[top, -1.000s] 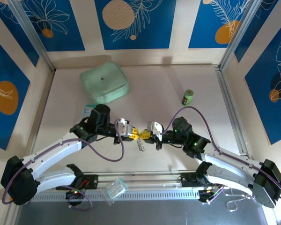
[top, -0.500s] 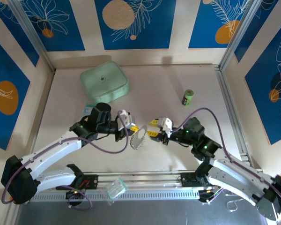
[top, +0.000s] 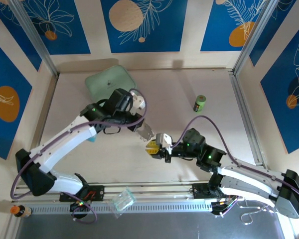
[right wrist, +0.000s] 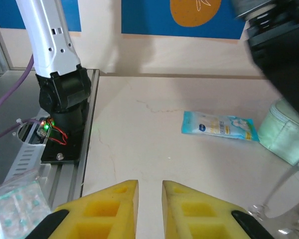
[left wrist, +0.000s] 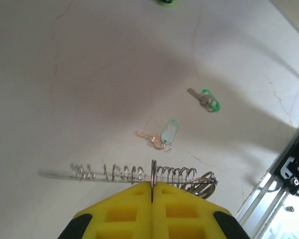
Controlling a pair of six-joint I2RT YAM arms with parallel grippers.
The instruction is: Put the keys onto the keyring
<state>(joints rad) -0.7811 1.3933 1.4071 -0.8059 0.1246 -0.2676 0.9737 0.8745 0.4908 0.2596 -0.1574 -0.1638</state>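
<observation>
Pinching the silvery, sparkly coiled-wire keyring [left wrist: 134, 174] between fully closed yellow pads [left wrist: 124, 206], the left gripper [left wrist: 152, 185] holds it clear above the pale table [left wrist: 89, 74]. The right gripper [right wrist: 149, 186] stands narrowly parted, empty. Small pale metal key with mint tag [left wrist: 159, 138] and green-headed key [left wrist: 205, 98] lie loose below, apart. Judgement: ring presented; next, the right gripper must grasp the held ring.

Overhead rear overview — close wrist views
</observation>
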